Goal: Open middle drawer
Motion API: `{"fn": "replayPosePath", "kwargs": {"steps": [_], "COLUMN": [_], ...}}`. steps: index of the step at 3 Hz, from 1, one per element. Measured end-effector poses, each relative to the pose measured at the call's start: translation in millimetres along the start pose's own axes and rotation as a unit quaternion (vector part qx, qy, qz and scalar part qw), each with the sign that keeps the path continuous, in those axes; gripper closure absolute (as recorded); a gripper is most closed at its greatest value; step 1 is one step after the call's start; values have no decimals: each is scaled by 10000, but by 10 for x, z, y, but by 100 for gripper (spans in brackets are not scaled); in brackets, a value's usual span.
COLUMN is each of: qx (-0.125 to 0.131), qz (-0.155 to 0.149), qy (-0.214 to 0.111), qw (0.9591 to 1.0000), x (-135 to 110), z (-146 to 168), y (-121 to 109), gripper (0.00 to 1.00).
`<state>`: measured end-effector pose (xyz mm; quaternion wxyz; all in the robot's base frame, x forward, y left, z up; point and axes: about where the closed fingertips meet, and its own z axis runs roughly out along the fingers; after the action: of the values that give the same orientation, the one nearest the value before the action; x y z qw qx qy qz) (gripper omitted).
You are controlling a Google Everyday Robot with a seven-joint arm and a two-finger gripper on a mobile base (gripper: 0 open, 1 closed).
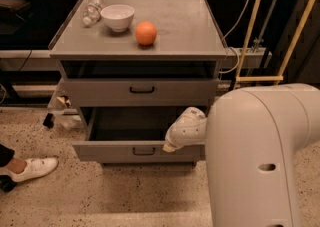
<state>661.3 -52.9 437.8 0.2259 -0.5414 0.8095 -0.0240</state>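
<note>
We look steeply down from above and behind our arm (260, 156), close, facing the cabinet (186, 27); our claw (171, 145) sits at the middle drawer (107, 151).
</note>
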Motion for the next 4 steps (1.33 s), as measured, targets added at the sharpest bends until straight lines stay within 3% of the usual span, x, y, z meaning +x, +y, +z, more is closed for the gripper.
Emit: {"fn": "replayPosePath", "kwargs": {"steps": [4], "qx": [42], "qz": [170], "qy": [-157], "qw": [9997], "x": [64], "z": [-121], "y": [162], "gripper": [100]}}
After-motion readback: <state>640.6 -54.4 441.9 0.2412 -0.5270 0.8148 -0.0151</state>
